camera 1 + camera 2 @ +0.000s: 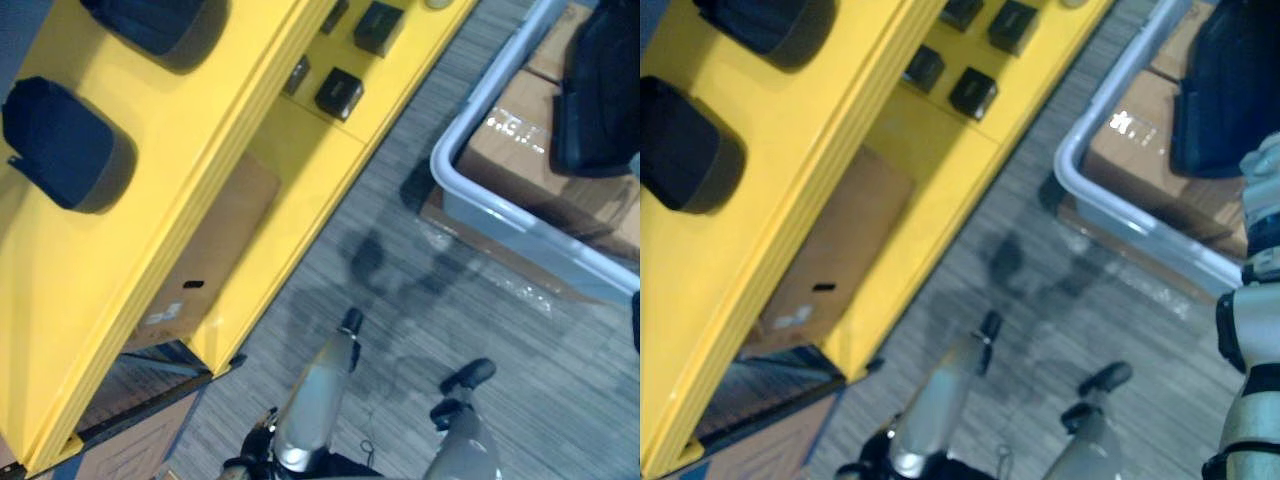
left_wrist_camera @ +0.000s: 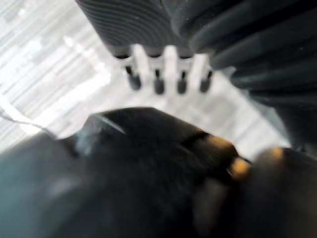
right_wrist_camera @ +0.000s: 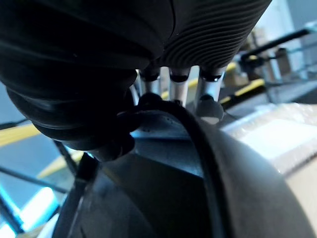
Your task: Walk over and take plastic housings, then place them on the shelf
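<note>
Plastic housing [image 1: 1225, 90] pick from grey bin [image 1: 500, 215]: my right hand [image 3: 208, 94] on its rim, grip hidden, can't tell. Left hand [image 2: 168, 69] fingers straight. Next: secure, lift, carry to yellow shelf [image 1: 750, 260].

A pale grey plastic tub [image 1: 497, 214] stands on the grey striped floor [image 1: 400, 300], with a brown cardboard box [image 1: 512, 138] inside it. Well apart lies a flat cardboard box [image 1: 215, 250], and beyond it several small black boxes [image 1: 340, 92].
</note>
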Robot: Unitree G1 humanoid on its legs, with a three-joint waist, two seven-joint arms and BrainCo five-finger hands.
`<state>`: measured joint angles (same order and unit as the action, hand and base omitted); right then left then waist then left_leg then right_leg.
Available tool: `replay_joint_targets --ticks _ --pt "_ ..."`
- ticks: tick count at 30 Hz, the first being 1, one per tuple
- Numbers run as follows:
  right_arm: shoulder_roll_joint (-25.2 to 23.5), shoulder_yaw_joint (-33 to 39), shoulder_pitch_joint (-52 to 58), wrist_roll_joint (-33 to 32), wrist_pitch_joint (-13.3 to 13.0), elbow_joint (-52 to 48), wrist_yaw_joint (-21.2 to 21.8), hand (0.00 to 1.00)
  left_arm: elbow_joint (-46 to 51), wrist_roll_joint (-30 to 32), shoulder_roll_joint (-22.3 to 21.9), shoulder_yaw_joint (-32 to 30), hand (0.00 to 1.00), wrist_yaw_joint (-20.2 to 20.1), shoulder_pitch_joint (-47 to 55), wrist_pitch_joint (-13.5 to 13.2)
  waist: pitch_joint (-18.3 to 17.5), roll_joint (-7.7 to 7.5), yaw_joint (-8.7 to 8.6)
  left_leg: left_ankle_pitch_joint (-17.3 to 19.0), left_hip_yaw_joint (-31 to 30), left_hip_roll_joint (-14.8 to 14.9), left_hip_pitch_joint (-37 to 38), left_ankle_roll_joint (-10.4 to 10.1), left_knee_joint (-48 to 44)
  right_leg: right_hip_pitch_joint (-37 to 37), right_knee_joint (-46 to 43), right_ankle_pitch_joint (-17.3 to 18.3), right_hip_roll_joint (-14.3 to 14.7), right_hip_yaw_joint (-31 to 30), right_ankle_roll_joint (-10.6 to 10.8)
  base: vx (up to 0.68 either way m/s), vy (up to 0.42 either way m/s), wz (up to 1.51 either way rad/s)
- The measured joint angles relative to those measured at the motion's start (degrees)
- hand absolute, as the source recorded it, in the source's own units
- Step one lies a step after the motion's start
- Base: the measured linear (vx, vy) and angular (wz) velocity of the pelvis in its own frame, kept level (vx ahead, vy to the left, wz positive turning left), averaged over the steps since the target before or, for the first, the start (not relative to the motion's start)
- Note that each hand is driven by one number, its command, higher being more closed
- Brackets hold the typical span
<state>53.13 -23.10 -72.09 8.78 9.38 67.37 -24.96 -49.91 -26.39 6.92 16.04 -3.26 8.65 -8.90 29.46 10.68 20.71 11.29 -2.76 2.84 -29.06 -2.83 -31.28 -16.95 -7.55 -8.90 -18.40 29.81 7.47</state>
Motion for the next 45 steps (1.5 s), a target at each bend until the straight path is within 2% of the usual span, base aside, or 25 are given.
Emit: replay_joint_targets --ticks 2,4,5,8,10,12,15,16,19,20,25,27,29,30,32,33,37,39,40,45 --pt "0.0 -0.2 1.8 0.0 -1.5 -3.3 -0.2 1.00 1.1 0.4 0.8 0.0 0.00 2.0 0.0 -2.3 0.5 -0.69 -1.22 0.0 0.0 0.3 0.0 0.0 -0.1 0.1 0.1 -0.4 0.3 -0.1 -0.1 -0.05 0.024 -0.05" --pt "0.0 -0.5 2.9 0.0 -1.9 -4.7 -0.3 1.00 2.5 0.4 1.4 0.0 0.00 3.3 -0.2 -3.5 0.6 -0.88 -1.82 0.0 0.1 0.5 0.0 0.0 -0.2 0.1 0.2 -0.5 0.6 -0.2 -0.2 -0.05 0.029 -0.04" --pt "-0.2 -0.8 4.2 0.0 -2.0 -6.7 -0.6 1.00 4.4 0.5 2.1 0.0 0.00 5.3 -0.5 -4.1 0.6 -0.96 -2.57 0.0 0.2 0.6 0.1 0.0 -0.2 0.1 0.2 -0.6 0.7 -0.3 -0.3 -0.06 0.038 -0.04" --pt "-0.3 -1.0 6.0 0.0 -2.4 -8.2 -1.4 1.00 6.8 0.4 2.6 0.0 0.00 8.4 -1.0 -4.4 0.6 -1.06 -3.38 0.0 0.6 0.8 0.3 0.0 -0.1 0.1 0.8 -1.3 0.9 -0.9 -0.4 -0.07 0.045 -0.11" --pt "-1.4 -0.9 7.3 0.0 -2.9 -8.3 -2.0 1.00 10.1 0.3 3.5 -0.1 0.00 10.9 -2.0 -4.3 0.8 -1.68 -3.67 0.0 1.9 1.3 0.9 -0.1 0.3 0.0 1.8 -2.0 1.3 -2.0 -0.6 -0.08 0.036 -0.26" --pt "-3.5 -0.6 9.0 0.1 -3.3 -9.0 -3.2 1.00 12.6 2.2 5.2 0.9 0.00 13.3 -1.7 -2.3 0.8 -2.27 -5.03 -0.3 2.2 1.6 1.5 -0.4 0.9 0.1 2.2 -2.2 1.7 -2.4 -0.7 -0.07 0.026 -0.16" --pt "-4.7 0.2 10.7 0.1 -3.7 -9.0 -5.6 1.00 15.5 2.3 5.8 1.1 0.00 15.7 -0.8 0.3 0.8 -2.27 -5.21 -0.4 2.6 2.0 1.9 -0.7 1.2 0.0 2.2 -2.4 2.1 -3.0 -1.0 -0.05 0.027 -0.10" --pt "-5.7 0.8 11.3 0.1 -4.2 -9.0 -7.6 1.00 16.6 2.6 5.9 1.4 0.00 16.7 -0.6 1.4 0.8 -2.27 -5.38 -0.6 2.6 2.1 2.0 -0.8 1.3 0.0 2.3 -2.4 2.3 -3.1 -1.0 -0.07 0.033 -0.05" --pt "-8.2 2.9 11.3 1.1 -4.9 -9.1 -12.3 1.00 18.3 3.2 7.2 2.7 0.00 18.2 -0.5 2.4 0.8 -2.27 -5.32 -1.0 2.4 2.1 1.9 -1.3 1.9 -0.1 3.0 -2.8 2.7 -3.0 -1.5 -0.08 0.030 -0.02" --pt "-9.2 3.3 11.4 1.3 -5.8 -9.1 -14.5 1.00 19.1 5.1 7.4 2.8 0.00 18.5 -0.5 2.8 0.8 -2.27 -5.29 -1.1 2.4 2.1 1.8 -1.4 2.0 -0.1 3.1 -2.9 2.9 -3.0 -1.5 -0.09 0.036 -0.02" --pt "-12.9 5.1 11.4 3.5 -7.3 -10.5 -21.0 1.00 21.9 8.7 9.9 3.2 0.00 19.0 -0.5 4.1 0.8 -2.28 -5.33 -1.3 2.5 2.3 0.7 -1.6 1.8 -1.3 3.2 -3.1 3.2 -3.3 -1.7 -0.06 0.048 -0.02" --pt "-14.2 5.1 11.4 3.9 -7.5 -10.5 -23.2 1.00 24.7 8.0 10.7 1.9 0.00 20.9 -1.2 3.8 0.8 -2.28 -5.39 -1.4 2.4 2.4 0.7 -1.6 1.7 -1.2 3.2 -3.4 3.3 -3.4 -1.8 -0.03 0.053 0.04" --pt "-14.5 5.1 11.4 4.4 -8.1 -10.5 -25.0 1.00 31.2 6.9 8.6 -0.3 0.00 23.3 -7.7 0.4 0.8 -2.27 -5.26 -1.9 1.8 2.3 0.2 -1.7 1.7 -1.2 3.2 -3.6 3.4 -3.1 -2.1 -0.05 0.048 0.13" --pt "-14.8 5.1 11.2 5.5 -8.8 -10.6 -26.0 1.00 33.4 6.8 6.5 0.1 0.00 24.3 -16.3 -2.5 0.8 -2.28 -5.23 -2.1 1.7 2.3 -0.3 -1.6 1.6 -1.3 3.4 -3.9 3.4 -3.0 -2.2 -0.08 0.054 0.07" --pt "-15.8 5.1 10.5 6.1 -9.5 -11.9 -26.5 1.00 34.3 8.5 2.7 0.8 0.00 25.9 -26.0 -5.1 0.8 -2.32 -6.10 -2.1 1.9 2.1 -0.6 -1.6 1.3 -1.3 4.3 -4.6 3.5 -3.1 -2.3 -0.09 0.076 -0.05" --pt "-15.9 5.1 10.3 6.2 -9.6 -12.5 -26.6 1.00 34.3 9.2 2.1 1.0 0.00 26.5 -27.8 -5.5 0.8 -2.32 -6.40 -2.1 2.0 2.1 -0.8 -1.6 1.2 -1.3 4.7 -4.8 3.6 -3.1 -2.3 -0.07 0.075 -0.11" --pt "-16.6 5.1 7.8 6.1 -9.5 -13.0 -28.0 1.00 30.3 12.9 1.1 0.6 0.00 32.4 -34.8 -4.8 1.0 -2.61 -8.17 -2.0 3.1 3.0 -1.2 -1.6 0.8 -2.2 5.5 -5.7 4.4 -4.0 -2.7 -0.04 0.061 -0.18" --pt "-17.3 5.1 6.9 6.1 -9.5 -13.0 -28.9 1.00 27.1 14.5 1.4 0.0 0.00 35.1 -37.3 -4.4 1.3 -3.35 -8.82 -1.8 3.2 3.8 -1.1 -1.9 0.6 -2.3 5.6 -5.8 5.2 -4.5 -2.9 -0.02 0.025 -0.15" --pt "-18.0 5.1 6.3 6.0 -9.5 -13.0 -29.0 1.00 24.6 16.5 1.5 0.0 0.00 36.9 -39.5 -3.2 1.3 -4.09 -8.98 -1.7 3.4 4.3 -1.2 -2.1 0.6 -2.6 5.7 -5.9 5.7 -4.8 -3.1 -0.03 0.013 -0.21" --pt "-21.5 5.1 5.2 6.1 -9.6 -13.0 -30.5 1.00 19.6 17.8 1.2 0.2 0.00 38.6 -44.8 -0.9 1.3 -5.92 -10.49 -1.2 3.6 5.4 -1.3 -2.6 -0.3 -2.9 5.8 -6.1 6.7 -5.6 -3.5 -0.03 0.041 -0.12"
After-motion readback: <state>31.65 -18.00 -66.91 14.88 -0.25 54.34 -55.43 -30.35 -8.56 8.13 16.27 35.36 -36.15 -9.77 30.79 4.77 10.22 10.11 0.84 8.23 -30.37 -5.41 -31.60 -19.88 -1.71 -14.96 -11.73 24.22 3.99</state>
